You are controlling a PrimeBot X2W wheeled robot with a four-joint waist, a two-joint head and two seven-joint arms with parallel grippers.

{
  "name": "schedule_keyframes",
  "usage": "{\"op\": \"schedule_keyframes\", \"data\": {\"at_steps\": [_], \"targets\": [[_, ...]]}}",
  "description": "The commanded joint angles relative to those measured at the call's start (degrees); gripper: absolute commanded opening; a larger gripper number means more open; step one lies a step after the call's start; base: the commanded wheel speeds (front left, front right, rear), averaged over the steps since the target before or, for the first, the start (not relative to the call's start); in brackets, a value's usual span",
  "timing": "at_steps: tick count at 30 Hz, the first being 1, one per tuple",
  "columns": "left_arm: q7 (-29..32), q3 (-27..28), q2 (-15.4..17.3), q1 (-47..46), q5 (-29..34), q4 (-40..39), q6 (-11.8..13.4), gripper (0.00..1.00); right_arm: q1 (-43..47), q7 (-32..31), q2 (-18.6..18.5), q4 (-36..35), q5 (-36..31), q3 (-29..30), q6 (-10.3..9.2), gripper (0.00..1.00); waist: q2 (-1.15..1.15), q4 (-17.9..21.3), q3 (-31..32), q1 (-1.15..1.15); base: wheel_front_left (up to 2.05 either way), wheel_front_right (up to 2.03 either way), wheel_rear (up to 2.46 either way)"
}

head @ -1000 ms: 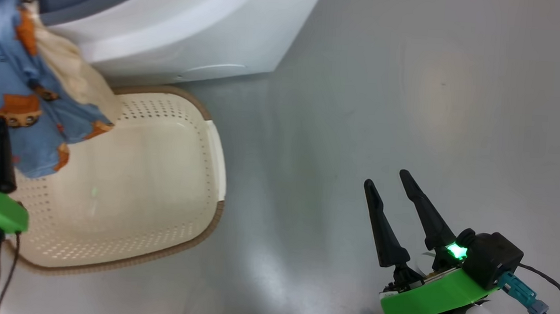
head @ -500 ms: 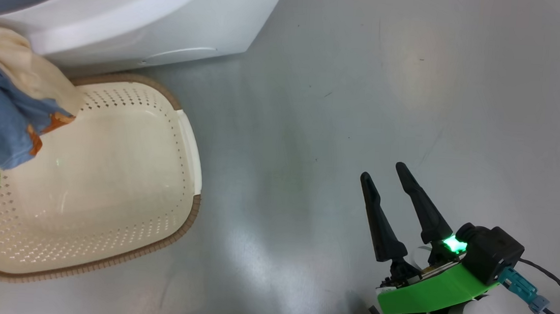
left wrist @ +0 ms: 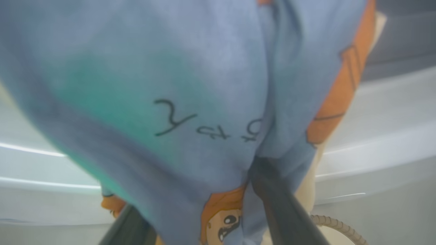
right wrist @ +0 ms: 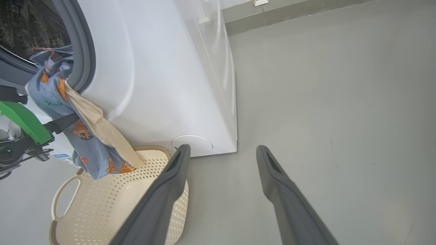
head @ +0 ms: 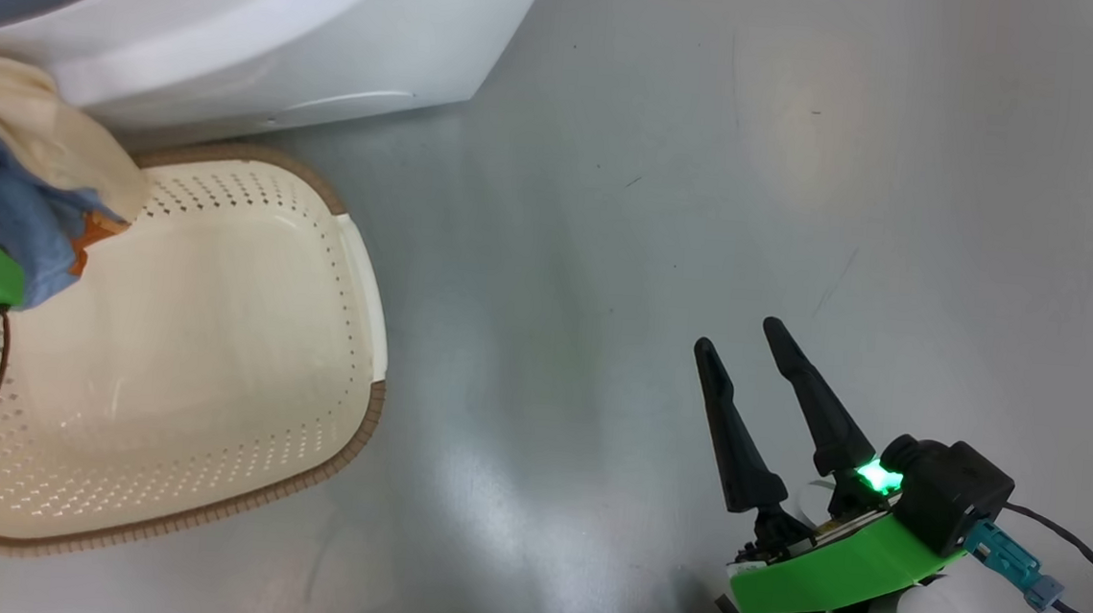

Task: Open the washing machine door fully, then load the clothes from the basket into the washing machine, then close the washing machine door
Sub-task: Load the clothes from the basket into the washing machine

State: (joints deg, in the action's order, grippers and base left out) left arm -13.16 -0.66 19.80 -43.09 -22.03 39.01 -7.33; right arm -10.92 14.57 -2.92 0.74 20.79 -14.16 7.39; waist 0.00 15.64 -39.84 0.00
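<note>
Loading the clothes [left wrist: 136, 85] into the washing machine [right wrist: 153, 68] with open left gripper [left wrist: 194, 200] (right gripper [head: 738, 339] open, empty); next, push deeper.

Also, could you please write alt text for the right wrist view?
Blue cartoon-print clothes hang from the mouth of the washing machine over the cream basket. The left gripper touches them; the open right gripper points at the grey floor.

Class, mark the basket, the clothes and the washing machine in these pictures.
the basket [head: 197, 349]: head view, bare perforated floor.
the clothes [left wrist: 153, 75]: left wrist view, blue printed side.
the washing machine [right wrist: 153, 68]: right wrist view, white front panel.
</note>
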Motion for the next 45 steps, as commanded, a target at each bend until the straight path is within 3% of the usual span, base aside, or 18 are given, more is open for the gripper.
{"op": "schedule_keyframes", "data": {"at_steps": [1,2,3,4,13,19,23,27,34,45], "targets": [[-0.8,0.8,2.3,-1.8,-0.1,-0.9,-0.1,0.55,0.1,0.4,0.0,-1.0,0.0,-1.5,0.10,1.00,0.00,0.1,0.1,0.00,0.00,0.00,0.00],[-0.9,0.5,2.3,-2.1,-0.1,-0.8,-0.1,0.40,0.1,0.4,0.0,-0.9,0.0,-1.5,0.10,1.00,0.00,0.1,0.2,0.00,0.00,0.00,0.00],[-1.0,0.3,2.3,-2.2,-0.1,-0.6,-0.1,0.12,0.1,0.4,0.0,-0.9,0.0,-1.6,0.10,1.00,0.00,0.0,0.3,0.00,0.00,0.00,0.00],[-1.2,0.1,2.2,-2.3,-0.1,-0.5,-0.1,0.00,0.1,0.4,0.0,-0.9,0.0,-1.6,0.10,1.00,0.00,0.0,0.4,0.00,0.00,0.00,0.00],[-1.4,-1.4,0.6,1.3,-5.1,-4.2,-0.1,0.00,0.6,0.4,0.0,-0.5,0.1,-0.9,0.10,1.00,0.00,-1.4,1.7,0.00,0.00,0.00,0.00],[3.2,-5.6,1.8,5.7,-11.7,-17.1,-0.1,0.00,0.6,0.4,0.0,-0.1,-0.1,-0.6,0.10,1.00,0.00,-3.1,2.3,0.00,0.00,0.00,0.00],[5.9,-4.6,3.3,7.0,-14.6,-26.4,0.0,0.00,0.4,0.4,0.0,0.2,-0.2,-0.8,0.10,1.00,0.00,-3.4,2.7,0.00,0.00,0.00,0.00],[8.5,-3.8,5.0,4.7,-14.1,-31.2,2.1,0.00,0.1,0.4,0.0,0.4,-0.1,-1.6,0.10,1.00,0.00,-2.9,2.8,0.00,0.00,0.00,0.00],[11.2,-4.0,7.7,-3.4,-11.4,-26.8,4.2,0.00,0.5,0.4,0.0,0.6,0.7,-3.5,0.10,1.00,0.00,0.0,3.1,0.00,0.00,0.00,0.00],[10.9,-5.8,12.5,-22.2,-4.2,-7.9,6.9,0.00,2.9,0.4,0.0,0.7,3.0,-7.6,0.10,1.00,0.00,6.4,2.0,0.00,0.00,0.00,0.00]]}}
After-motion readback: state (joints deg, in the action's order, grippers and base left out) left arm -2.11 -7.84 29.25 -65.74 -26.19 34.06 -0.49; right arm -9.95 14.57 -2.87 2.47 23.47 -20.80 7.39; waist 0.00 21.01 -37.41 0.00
